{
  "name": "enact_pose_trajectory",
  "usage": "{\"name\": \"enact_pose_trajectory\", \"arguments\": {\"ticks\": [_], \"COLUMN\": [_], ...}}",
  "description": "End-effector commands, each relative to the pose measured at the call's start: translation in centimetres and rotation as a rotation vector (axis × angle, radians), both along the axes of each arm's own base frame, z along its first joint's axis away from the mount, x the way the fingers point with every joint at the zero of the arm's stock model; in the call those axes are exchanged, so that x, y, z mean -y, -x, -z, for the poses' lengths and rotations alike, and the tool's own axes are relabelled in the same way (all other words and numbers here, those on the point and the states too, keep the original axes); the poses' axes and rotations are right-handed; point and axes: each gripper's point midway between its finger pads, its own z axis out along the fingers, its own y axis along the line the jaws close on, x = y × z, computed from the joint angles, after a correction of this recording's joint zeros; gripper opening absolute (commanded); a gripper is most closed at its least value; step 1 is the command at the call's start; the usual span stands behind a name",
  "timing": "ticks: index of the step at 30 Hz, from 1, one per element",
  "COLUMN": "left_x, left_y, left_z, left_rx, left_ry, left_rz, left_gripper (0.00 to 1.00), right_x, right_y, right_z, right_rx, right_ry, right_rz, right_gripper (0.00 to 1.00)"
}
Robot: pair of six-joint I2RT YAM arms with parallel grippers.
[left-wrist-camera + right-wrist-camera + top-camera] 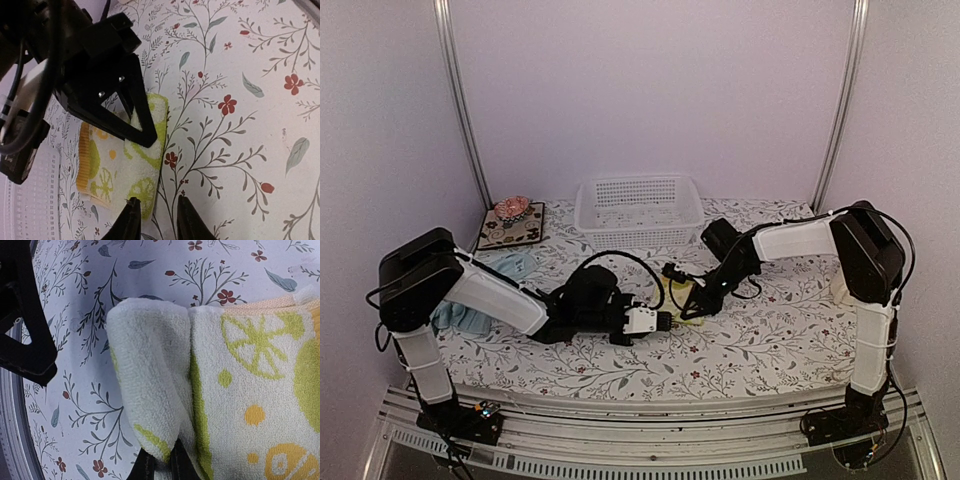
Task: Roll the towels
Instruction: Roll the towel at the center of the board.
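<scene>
R gripper (161,467) pinching yellow towel (240,365), mid-counter (760,340).
Its jaws clamp the towel's rolled fold; L gripper (157,220) jaws parted, empty, just beside towel edge. Blue towel (512,266) at far L.

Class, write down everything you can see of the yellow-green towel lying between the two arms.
The yellow-green towel looks like soft terry, pale with lime-slice prints, orange dots and an orange ribbed edge. It lies on the floral tablecloth, mid-table, on the near side of the white basket. One end is turned over into a loose roll. The right end effector pinches that rolled edge, and the left end effector is open beside a corner.
</scene>
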Motion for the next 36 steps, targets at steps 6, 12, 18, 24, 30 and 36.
{"name": "enact_pose_trajectory", "arguments": {"ticks": [6, 12, 18, 24, 30, 36], "left_x": [1.9, 1.4, 1.3, 0.7, 0.2, 0.0], "left_y": [-2.4, -3.5, -3.2, -2.7, -2.3, -2.3], "left_z": [0.6, 2.6, 4.2, 5.6, 7.7, 9.0], "left_rx": [0.135, 0.149, 0.127, 0.11, 0.082, 0.054], "left_ry": [-0.037, -0.093, -0.142, -0.196, -0.27, -0.32], "left_rz": [-0.059, -0.115, -0.099, -0.084, -0.065, -0.064], "left_gripper": [0.26, 0.27, 0.27, 0.27, 0.27, 0.2], "right_x": [0.9, 0.8, 0.9, 0.9, 1.0, 0.9], "right_y": [2.2, 2.4, 2.3, 2.3, 2.1, 1.9], "right_z": [1.4, 1.5, 1.4, 1.6, 1.6, 1.3], "right_rx": [-0.161, -0.175, -0.188, -0.2, -0.206, -0.205], "right_ry": [0.031, 0.02, 0.009, 0.006, 0.002, -0.004], "right_rz": [-0.003, -0.008, -0.006, -0.005, -0.003, -0.006], "right_gripper": [0.08, 0.08, 0.08, 0.08, 0.08, 0.09]}}
